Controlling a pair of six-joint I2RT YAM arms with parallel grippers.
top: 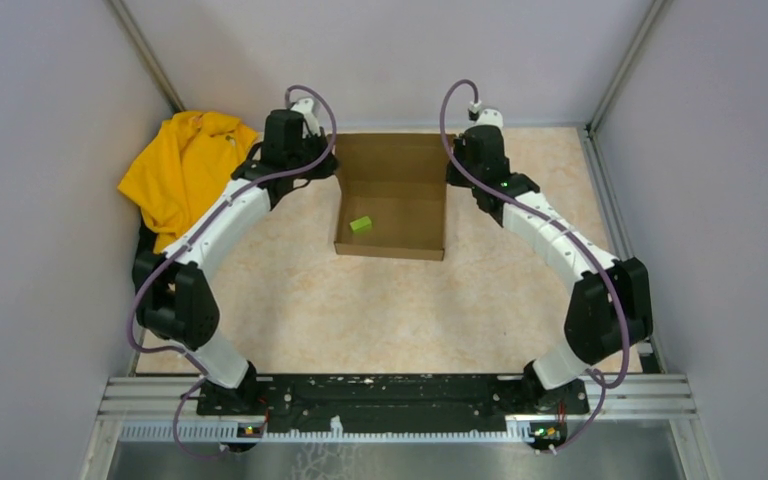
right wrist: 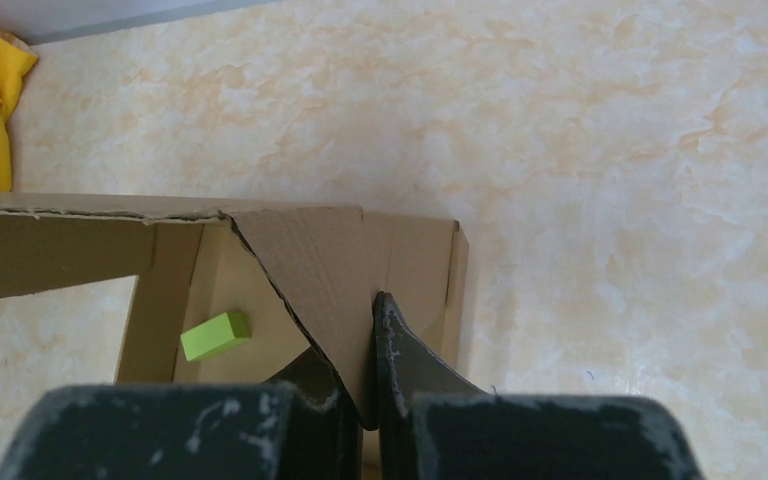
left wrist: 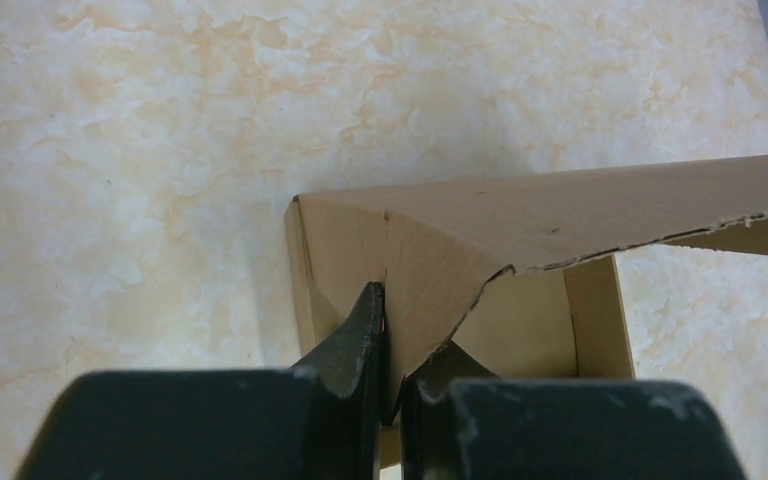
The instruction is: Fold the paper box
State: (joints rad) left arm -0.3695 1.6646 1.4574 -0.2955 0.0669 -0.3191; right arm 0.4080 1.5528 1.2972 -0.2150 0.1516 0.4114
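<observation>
Since the box (top: 392, 195) is thin corrugated card, I judge it light and stiff across its panels, ready to bend only along its creases. Its weight alone will hardly anchor it, so a sideways pull could slide it over the smooth worktop (top: 360, 310). It stands half formed between the two end effectors, with side walls up and the lid panel raised at the back.

The left end effector (left wrist: 400, 330) is clamped on a corner flap at the back of the box, the card pinched edge-on between its fingers. The right end effector (right wrist: 348, 340) is closed likewise on the matching flap at the opposite corner. Both holds sit close to a fold line, which seems the right place — out on a bare panel the card would buckle, and the ragged cut edge just above the fingers looks apt to tear under a hard tug.

A green block (right wrist: 215, 335) lies inside the box, left of the right end effector's fingers; any tilt would send it sliding. A yellow cloth (top: 185, 170) is heaped outboard of the left end effector, apart from the box.
</observation>
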